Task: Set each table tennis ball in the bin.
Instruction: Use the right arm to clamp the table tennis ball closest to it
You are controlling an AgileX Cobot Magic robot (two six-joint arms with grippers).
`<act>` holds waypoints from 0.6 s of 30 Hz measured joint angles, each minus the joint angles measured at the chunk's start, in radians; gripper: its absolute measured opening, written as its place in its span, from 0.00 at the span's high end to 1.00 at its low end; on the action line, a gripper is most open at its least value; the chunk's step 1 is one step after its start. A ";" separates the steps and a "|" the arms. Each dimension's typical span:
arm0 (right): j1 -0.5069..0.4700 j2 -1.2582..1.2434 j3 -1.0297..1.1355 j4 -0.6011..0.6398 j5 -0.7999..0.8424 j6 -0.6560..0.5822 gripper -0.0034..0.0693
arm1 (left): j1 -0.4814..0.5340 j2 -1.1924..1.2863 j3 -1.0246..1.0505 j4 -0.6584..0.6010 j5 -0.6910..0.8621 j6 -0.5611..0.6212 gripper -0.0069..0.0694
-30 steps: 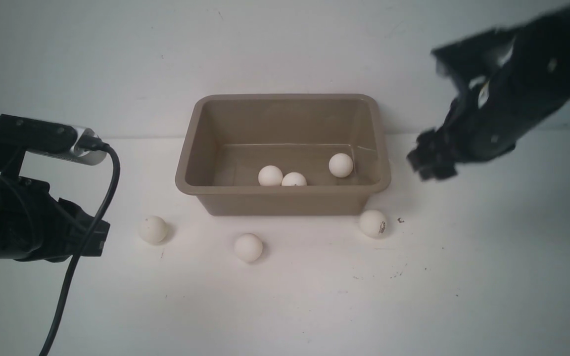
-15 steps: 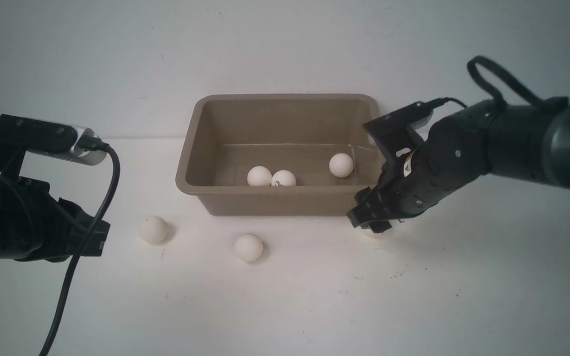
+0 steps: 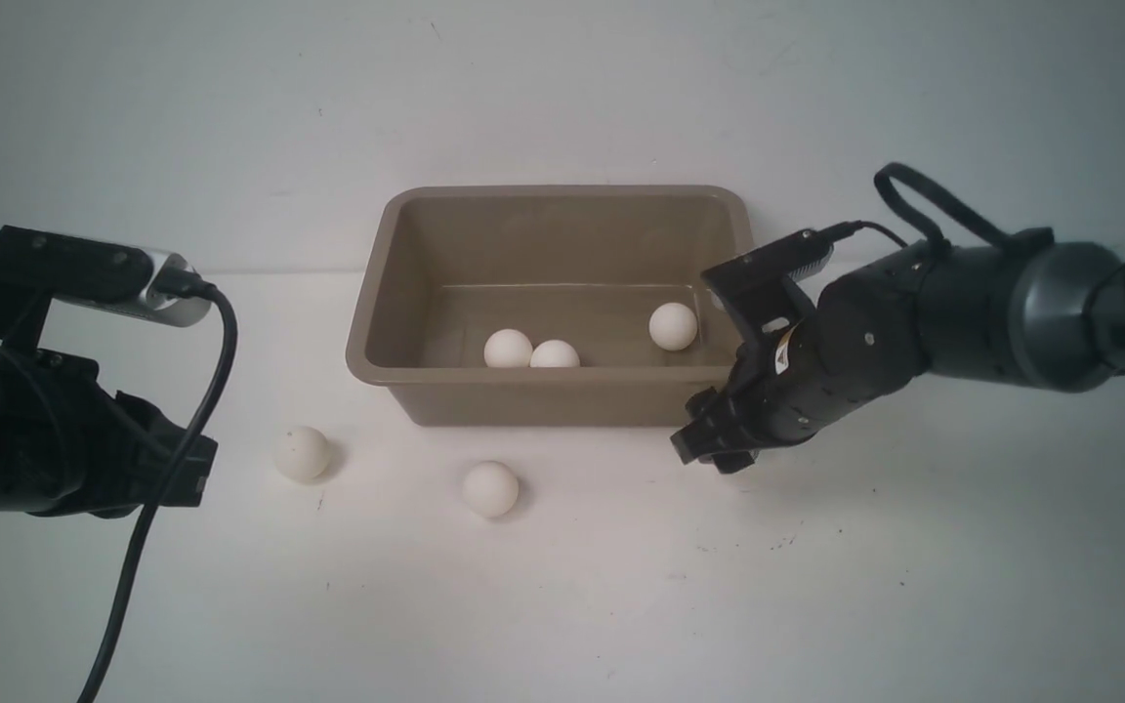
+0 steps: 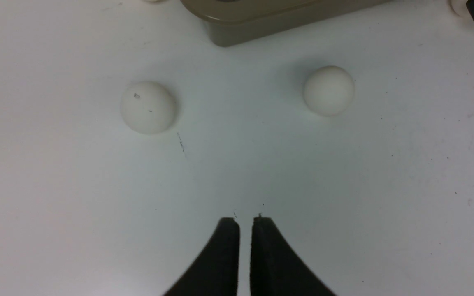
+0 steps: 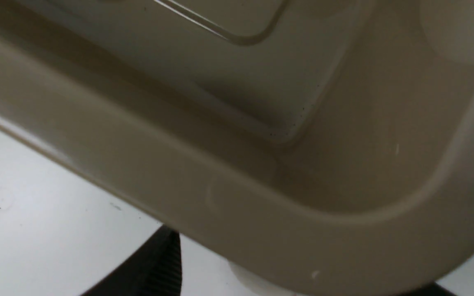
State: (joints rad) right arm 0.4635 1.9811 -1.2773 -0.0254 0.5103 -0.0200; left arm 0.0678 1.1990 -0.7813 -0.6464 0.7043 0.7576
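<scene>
We see left arm black, silver camera at its 1 o'clock, black cable | left gripper tapered black | right arm black, grey tube at its 3 o'clock, looped cable

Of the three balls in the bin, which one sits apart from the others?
The ball by the bin's right wall; the other two sit side by side near the front wall.

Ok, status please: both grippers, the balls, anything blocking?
Left gripper shut, empty. Right gripper open, low at near right corner of the bin, one table tennis ball between its fingers. Three balls in bin, two balls loose on table. Bin's rim partly blocking right wrist camera's view of the ball at the right gripper.
</scene>
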 joint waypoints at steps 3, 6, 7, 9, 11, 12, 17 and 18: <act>0.000 0.009 0.000 0.000 -0.016 0.000 0.34 | 0.000 0.000 0.000 0.000 0.001 0.000 0.87; 0.000 0.015 0.000 0.000 -0.033 0.000 0.36 | 0.000 0.000 0.000 0.000 0.001 0.000 0.87; 0.000 0.018 0.000 -0.001 -0.039 0.000 0.37 | 0.000 0.000 0.000 0.000 0.001 0.000 0.87; 0.000 0.024 0.000 -0.005 -0.046 0.000 0.39 | 0.000 0.000 0.000 0.000 0.001 0.000 0.87; 0.000 0.036 0.000 -0.016 -0.051 0.000 0.44 | 0.000 0.000 0.000 0.001 0.001 0.000 0.87; 0.000 0.038 0.000 -0.018 -0.055 0.000 0.45 | 0.000 0.000 0.000 0.001 0.001 0.000 0.87; 0.000 0.044 -0.001 -0.023 -0.070 0.000 0.47 | 0.000 0.000 0.000 0.001 0.004 0.000 0.87; 0.000 0.044 -0.001 -0.023 -0.070 0.000 0.47 | 0.000 0.000 0.000 0.001 0.004 0.000 0.87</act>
State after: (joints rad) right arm 0.4635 2.0249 -1.2783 -0.0487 0.4404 -0.0200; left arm 0.0678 1.1990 -0.7813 -0.6456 0.7083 0.7576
